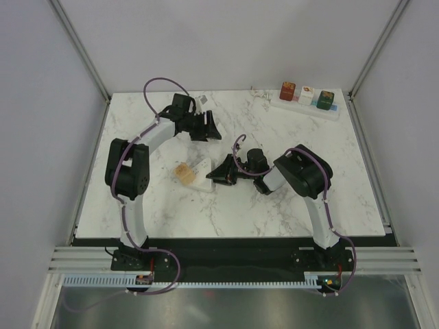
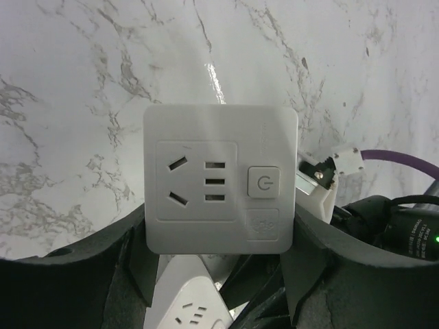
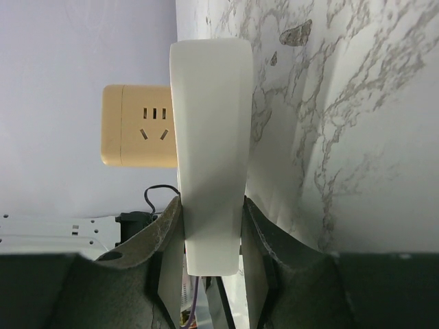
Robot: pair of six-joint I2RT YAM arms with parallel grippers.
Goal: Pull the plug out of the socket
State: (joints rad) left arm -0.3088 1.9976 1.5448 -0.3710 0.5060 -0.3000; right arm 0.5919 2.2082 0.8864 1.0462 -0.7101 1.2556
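Right pincer [image 3: 212, 216] is clamped partway closed on the broad faces of the white socket [image 3: 209, 137] at mid-bench [image 1: 274, 205]; a tan cube plug [image 1: 184, 171] sits on the socket. Farther back, the left pincer [image 1: 206, 128], spread wide, grips a white square plug [image 2: 219, 181], apart from the socket. Another strip [image 1: 309, 103] lies far right.

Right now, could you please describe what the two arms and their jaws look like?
Both the left arm and the right arm have smooth white link covers joined by bulky black joint housings. A thin purple cable loops along each. The bases are black. The jaws are matte black with broad, curved shells.
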